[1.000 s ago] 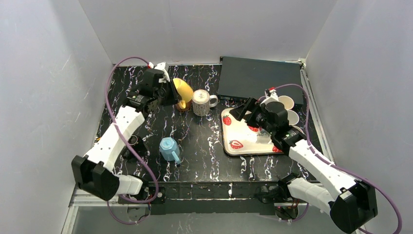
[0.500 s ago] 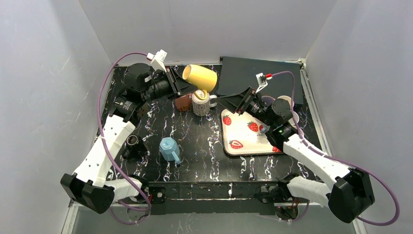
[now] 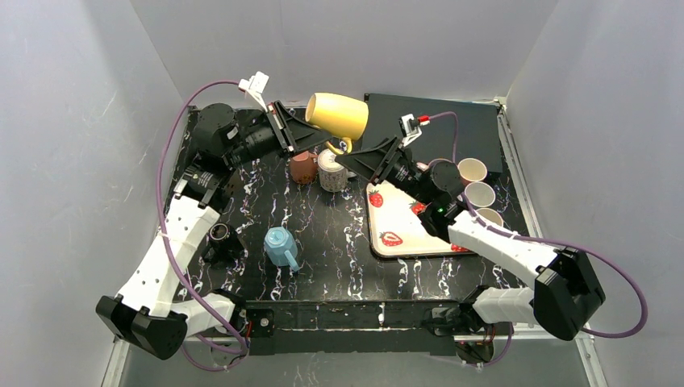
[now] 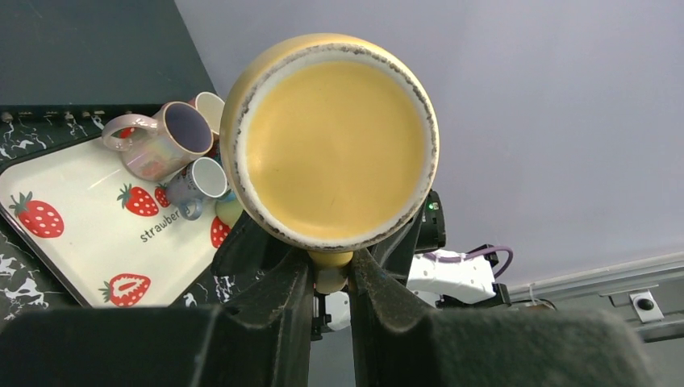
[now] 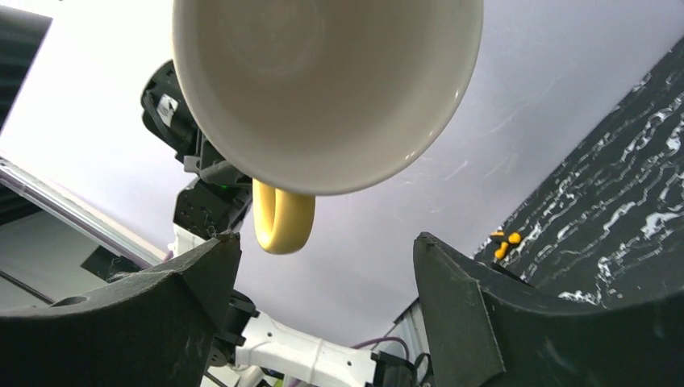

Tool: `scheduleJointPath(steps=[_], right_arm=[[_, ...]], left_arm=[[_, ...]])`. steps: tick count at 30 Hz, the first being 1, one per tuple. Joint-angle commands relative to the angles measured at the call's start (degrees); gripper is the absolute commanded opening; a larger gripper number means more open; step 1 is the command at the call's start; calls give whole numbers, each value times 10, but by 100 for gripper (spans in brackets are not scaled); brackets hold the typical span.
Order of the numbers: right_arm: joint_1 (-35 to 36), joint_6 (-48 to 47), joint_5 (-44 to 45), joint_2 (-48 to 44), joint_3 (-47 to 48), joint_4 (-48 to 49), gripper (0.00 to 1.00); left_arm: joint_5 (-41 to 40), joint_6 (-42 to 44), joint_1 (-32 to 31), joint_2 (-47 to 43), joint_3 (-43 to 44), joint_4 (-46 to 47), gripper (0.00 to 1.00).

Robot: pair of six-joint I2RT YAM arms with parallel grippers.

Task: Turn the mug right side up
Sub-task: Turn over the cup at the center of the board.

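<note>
Handover seems the step in hand. From above, the yellow mug (image 3: 339,115) hangs aloft on its side between the left gripper (image 3: 310,139) and the right gripper (image 3: 348,161). Left wrist: nearly closed jaws appear to pinch the handle (image 4: 331,262) under the mug's base. Right wrist: jaws gape wide below the mouth, holding nothing. Best to centre the handle between them, close firmly, and release the left grip only afterwards.

Pale grey walls (image 3: 403,40) enclose a black, white-veined marbled table (image 3: 339,234).
</note>
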Motion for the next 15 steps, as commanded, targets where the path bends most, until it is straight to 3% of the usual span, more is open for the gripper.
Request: scheduleJointPath(steps=[1,4,8,12,15], right_arm=[[1,40,19,2,31,106,87],[1,58,33,3,34,105,84],[2,100,43,21,59,79,67],[6,157,40,53,64,160,55],[9,165,38,64,71,168,45]], left_arm=[[31,-7,-1,-46,6,57,0],[37,-9,-1,-53,1,63,0],[45,-8,-1,-55,2,68,0],[45,-4,-1,-59,-2,70,0],[44,-4,-1,-61,-5,71,0]])
